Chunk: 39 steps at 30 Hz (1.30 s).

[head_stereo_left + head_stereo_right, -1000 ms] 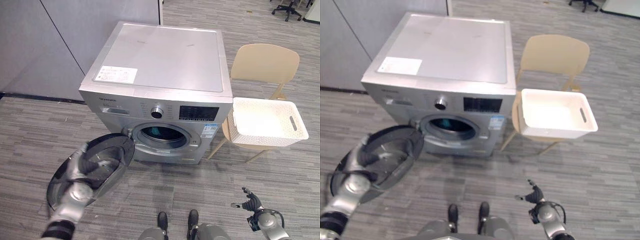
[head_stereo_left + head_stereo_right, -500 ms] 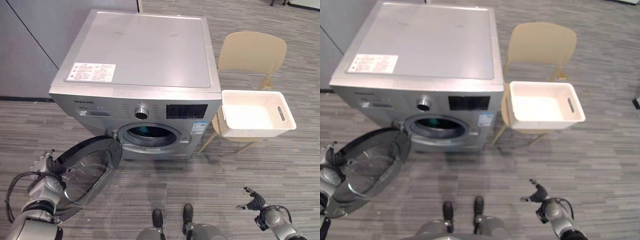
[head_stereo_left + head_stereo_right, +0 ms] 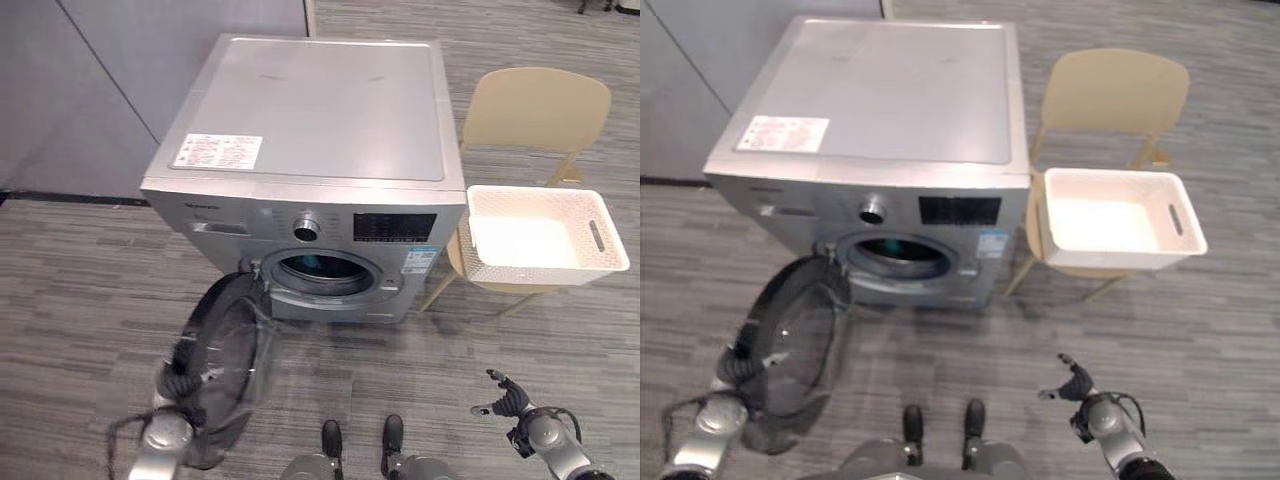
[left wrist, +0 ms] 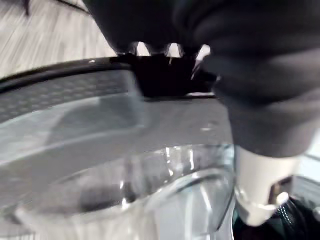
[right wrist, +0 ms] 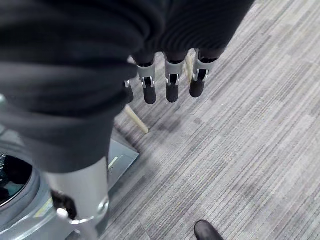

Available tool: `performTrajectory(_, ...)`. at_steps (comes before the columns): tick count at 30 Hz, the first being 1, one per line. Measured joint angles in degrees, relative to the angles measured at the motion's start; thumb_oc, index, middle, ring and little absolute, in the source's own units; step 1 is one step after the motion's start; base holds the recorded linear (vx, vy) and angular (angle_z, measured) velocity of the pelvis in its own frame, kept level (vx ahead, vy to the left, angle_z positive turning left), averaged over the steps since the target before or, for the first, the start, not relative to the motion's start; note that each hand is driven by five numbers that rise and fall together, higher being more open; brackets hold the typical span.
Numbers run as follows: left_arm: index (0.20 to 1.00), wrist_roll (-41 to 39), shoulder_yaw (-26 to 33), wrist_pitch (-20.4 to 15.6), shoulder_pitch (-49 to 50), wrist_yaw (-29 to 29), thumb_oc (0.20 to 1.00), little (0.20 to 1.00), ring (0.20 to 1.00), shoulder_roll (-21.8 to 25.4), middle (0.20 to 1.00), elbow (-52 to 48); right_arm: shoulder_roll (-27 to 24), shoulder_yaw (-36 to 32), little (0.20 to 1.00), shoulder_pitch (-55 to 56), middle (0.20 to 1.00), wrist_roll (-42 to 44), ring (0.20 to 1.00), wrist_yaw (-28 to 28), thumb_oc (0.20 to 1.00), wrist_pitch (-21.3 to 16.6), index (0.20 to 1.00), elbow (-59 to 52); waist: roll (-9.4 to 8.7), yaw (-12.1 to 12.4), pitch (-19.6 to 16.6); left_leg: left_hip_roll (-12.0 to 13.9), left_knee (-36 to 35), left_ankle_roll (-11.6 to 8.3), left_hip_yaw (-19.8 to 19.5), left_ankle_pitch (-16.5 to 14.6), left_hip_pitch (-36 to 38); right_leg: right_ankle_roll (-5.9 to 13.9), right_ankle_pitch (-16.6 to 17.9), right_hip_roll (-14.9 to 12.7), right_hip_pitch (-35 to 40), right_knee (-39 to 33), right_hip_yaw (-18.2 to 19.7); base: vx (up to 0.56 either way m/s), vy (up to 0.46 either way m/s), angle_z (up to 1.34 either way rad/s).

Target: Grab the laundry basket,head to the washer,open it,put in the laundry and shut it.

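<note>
Both head eyes look steeply down, sharing the silver front-loading washer [image 3: 310,180]; each wrist camera peers closely past its fingers.

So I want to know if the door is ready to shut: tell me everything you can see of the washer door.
The washer door is round, with a dark rim around a clear bulging window. It hangs open, swung out to the left of the washer opening, hinged at that opening's left edge. The left hand is at its outer rim; its fingers are hidden against the rim.

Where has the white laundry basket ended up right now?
The white laundry basket sits on the seat of a beige chair, just to the right of the washer in the eye views, apart from both hands.
</note>
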Motion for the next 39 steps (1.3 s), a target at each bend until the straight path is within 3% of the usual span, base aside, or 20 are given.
performTrajectory(4, 1.000, -3.39, -9.35, 0.67, 0.43, -5.70, 1.000, 1.000, 1.000, -3.17, 1.000, -3.72, 1.28, -0.01, 1.000, -0.50, 1.000, -0.82, 1.000, -0.07, 1.000, -0.06, 1.000, -0.77, -0.21, -0.16, 0.53, 0.09, 0.15, -0.07, -0.07, 0.03, 0.00, -0.26, -0.19, 0.01, -0.20, 0.37, -0.15, -0.06, -0.092, 0.01)
performTrajectory(8, 1.000, -4.05, -14.96, 1.26, -4.99, -6.89, 1.000, 1.000, 1.000, -3.94, 1.000, -7.43, 1.34, 0.28, 1.000, -0.63, 1.000, -2.15, 1.000, -0.46, 1.000, -0.04, 1.000, -0.87, -0.38, -0.57, 2.17, 0.25, 0.30, -0.22, 0.63, 0.20, -0.44, -1.05, -0.74, 0.11, -2.11, 2.49, 0.85, -0.05, -0.053, -0.15)
performTrajectory(10, 1.000, -4.31, -17.10, 1.04, -15.18, -6.16, 1.000, 1.000, 1.000, -3.29, 1.000, -7.57, 1.34, 2.13, 1.000, -1.85, 1.000, -2.16, 1.000, -1.51, 1.000, -0.04, 1.000, 0.59, -0.36, -3.52, 2.81, 0.49, 0.41, -0.23, 1.97, 0.25, -1.28, -1.39, -0.99, 0.27, -4.30, 3.70, 1.95, -0.08, 0.016, -0.42)
performTrajectory(11, 1.000, 0.23, -20.06, 1.12, -27.43, -2.15, 1.000, 1.000, 1.000, -2.33, 1.000, 0.46, 1.11, 4.16, 1.000, -2.78, 1.000, -2.17, 1.000, -2.13, 1.000, -0.10, 1.000, 0.85, -0.10, -4.46, 2.94, 0.58, 0.74, -0.16, 3.51, 0.32, -1.96, -1.15, -0.83, 0.39, -6.03, 5.40, 3.61, -0.10, 0.046, -0.64)
performTrajectory(13, 1.000, 3.78, -18.01, 1.04, -37.33, 1.59, 1.000, 1.000, 1.000, -0.43, 1.000, 10.31, 0.18, 5.87, 1.000, -4.19, 1.000, -2.14, 1.000, -2.44, 1.000, -0.25, 1.000, 0.30, -0.02, -7.95, 3.93, 0.48, 1.50, -0.16, 3.74, 0.31, -2.57, -0.58, -0.39, 0.34, -7.26, 5.27, 5.04, -0.08, 0.020, -0.56)
performTrajectory(15, 1.000, 4.82, -21.19, 0.83, -43.42, 3.86, 1.000, 1.000, 1.000, 0.96, 1.000, 19.28, -1.64, 5.92, 1.000, -4.12, 1.000, -2.11, 1.000, -2.54, 1.000, -0.46, 1.000, 0.09, 0.93, -8.84, 4.22, 0.55, 1.51, -0.16, 4.96, 0.31, -3.79, -0.39, -0.31, 0.41, -9.63, 6.45, 6.45, -0.06, 0.006, -0.40)
performTrajectory(17, 1.000, 6.89, -21.69, 0.56, -41.84, 4.41, 1.000, 1.000, 1.000, 0.34, 1.000, 21.05, -3.55, 5.96, 1.000, -3.73, 1.000, -2.09, 1.000, -2.48, 1.000, -0.50, 1.000, -0.08, 2.03, -9.52, 5.29, 0.62, 1.63, -0.16, 5.02, 0.30, -4.78, -0.35, -0.27, 0.44, -10.81, 6.87, 6.55, -0.02, 0.009, -0.25)
performTrajectory(20, 1.000, 6.88, -18.74, 1.00, -38.43, 5.17, 1.000, 1.000, 1.000, 0.62, 1.000, 20.53, -3.86, 5.67, 1.000, -4.05, 1.000, -2.05, 1.000, -2.48, 1.000, -0.49, 1.000, 0.00, 1.35, -9.54, 6.27, 1.35, 1.07, -0.51, 5.39, 0.57, -6.18, -0.36, 0.15, 1.03, -12.84, 7.23, 6.34, 0.03, 0.001, -0.16)
performTrajectory(26, 1.000, 5.69, -10.78, -0.50, -18.19, 4.33, 1.000, 1.000, 1.000, -3.26, 1.000, 7.23, -2.09, 1.39, 1.000, -4.01, 1.000, -1.98, 1.000, -3.21, 1.000, -0.47, 1.000, 0.53, 1.44, -9.15, 6.28, 2.06, -0.02, -0.55, 4.80, 0.56, 0.13, -1.36, 0.84, 2.00, -4.74, 3.07, 6.32, 0.05, -0.032, 0.00)
performTrajectory(31, 1.000, 3.80, -9.11, -0.54, -5.41, -0.18, 1.000, 1.000, 1.000, -4.16, 1.000, 3.47, -0.25, -1.22, 1.000, -3.60, 1.000, -1.94, 1.000, -3.89, 1.000, 0.20, 1.000, 1.06, 1.77, -6.03, 6.02, 2.00, -1.04, -1.24, 2.99, 0.80, 3.02, -2.36, 1.27, 2.11, -0.05, -0.01, 4.84, 0.04, -0.046, 0.25)
performTrajectory(33, 1.000, 3.24, -7.70, -0.23, -0.99, -2.39, 1.000, 1.000, 1.000, -4.33, 1.000, 3.80, -0.11, -1.86, 1.000, -4.24, 1.000, -1.97, 1.000, -3.99, 1.000, 0.30, 1.000, 0.66, 2.48, -3.40, 5.00, 1.94, -0.95, -1.34, 1.57, 0.87, 3.13, -2.43, 1.16, 1.91, 0.73, 0.00, 3.37, 0.01, -0.066, 0.31)
performTrajectory(35, 1.000, 3.24, -7.34, -0.23, 0.59, -3.44, 1.000, 1.000, 1.000, -4.39, 1.000, 3.89, 0.00, -2.50, 1.000, -4.84, 1.000, -2.01, 1.000, -4.05, 1.000, 0.43, 1.000, 0.73, 2.75, -2.89, 4.79, 1.75, -0.86, -1.35, 1.27, 0.88, 4.04, -2.45, 1.13, 1.69, 2.08, 0.00, 2.64, 0.00, -0.028, 0.26)
performTrajectory(39, 1.000, 3.25, -7.22, 0.34, 1.28, -5.04, 1.000, 1.000, 1.000, -4.92, 1.000, 8.66, 0.53, -2.54, 1.000, -5.30, 1.000, -2.03, 1.000, -4.17, 1.000, 0.52, 1.000, 1.12, 2.73, -2.31, 0.67, 1.45, -1.17, -1.35, -0.06, 0.86, 4.14, -2.10, 0.61, 1.32, 2.47, -0.03, 1.77, 0.01, -0.040, 0.18)
